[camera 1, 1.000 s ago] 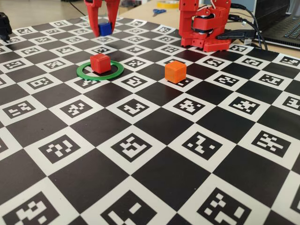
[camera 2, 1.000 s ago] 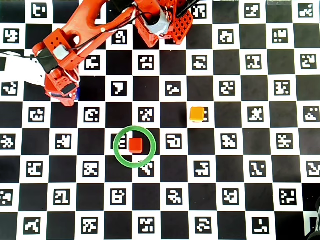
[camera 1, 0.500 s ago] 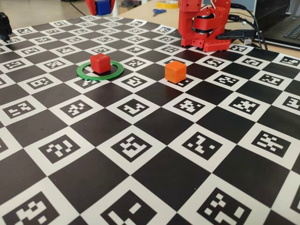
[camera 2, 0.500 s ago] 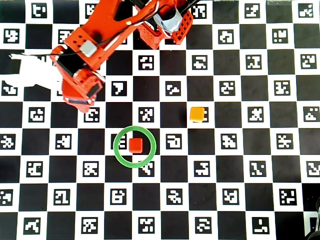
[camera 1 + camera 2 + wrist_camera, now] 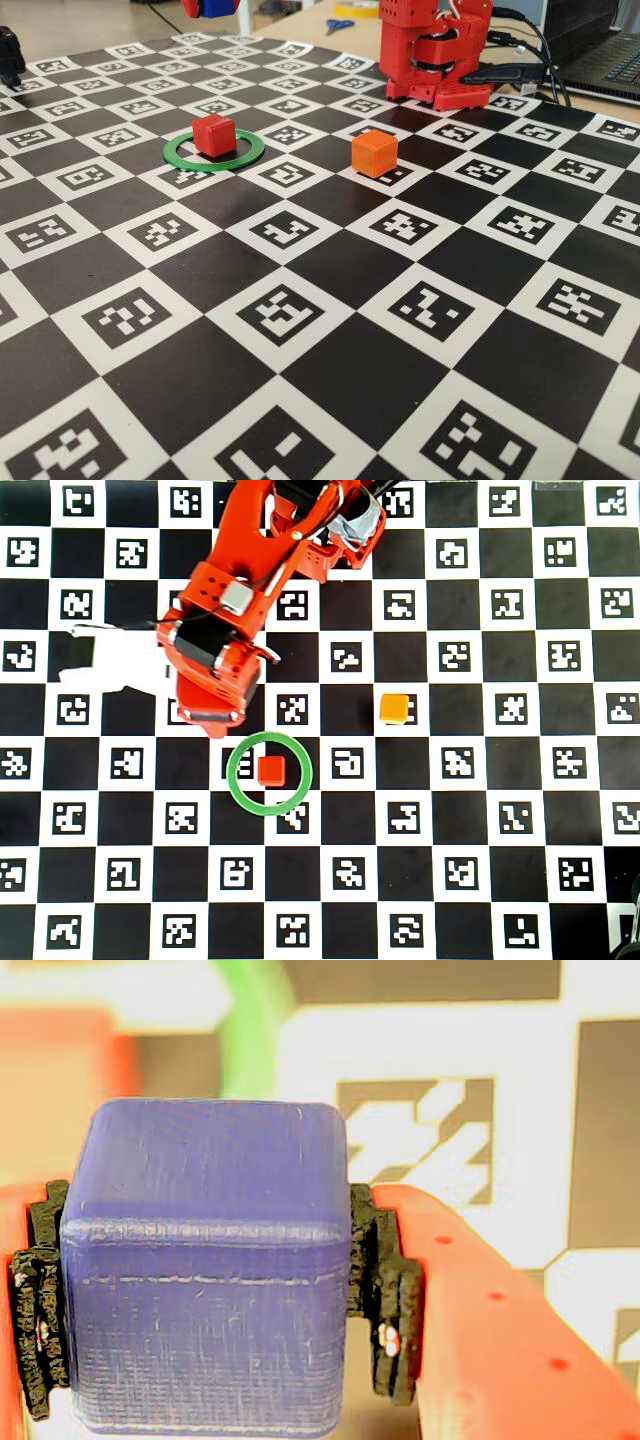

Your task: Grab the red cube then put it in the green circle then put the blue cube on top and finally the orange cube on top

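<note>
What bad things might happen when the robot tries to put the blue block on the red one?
The red cube is a small landing spot inside the green circle, so the blue cube held in the gripper might land off-centre and tumble. Lowering it could also nudge the red cube out of the ring.

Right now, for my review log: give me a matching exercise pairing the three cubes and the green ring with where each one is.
Things:
1. red cube
2. blue cube
3. orange cube
4. green circle

Places:
A. held between the jaws, above the board
B. lying flat on the board around one cube
C. alone on the board, outside the ring
D. inside the ring

Pairs: 1-D, 2-A, 3-C, 4-B
</note>
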### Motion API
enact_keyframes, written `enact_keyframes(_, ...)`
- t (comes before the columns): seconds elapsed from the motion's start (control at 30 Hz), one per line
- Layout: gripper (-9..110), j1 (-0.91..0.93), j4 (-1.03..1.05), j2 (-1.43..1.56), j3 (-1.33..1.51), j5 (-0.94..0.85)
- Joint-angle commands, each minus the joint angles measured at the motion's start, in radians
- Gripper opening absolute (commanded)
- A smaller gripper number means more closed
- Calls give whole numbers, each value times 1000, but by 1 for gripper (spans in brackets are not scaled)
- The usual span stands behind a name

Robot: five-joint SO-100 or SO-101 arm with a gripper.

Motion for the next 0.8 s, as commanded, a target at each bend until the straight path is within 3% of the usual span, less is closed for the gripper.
enact_keyframes(0.0, 11, -64, 17, 17, -124, 49)
enact_keyframes(0.77, 11, -173, -186, -43, 67, 132)
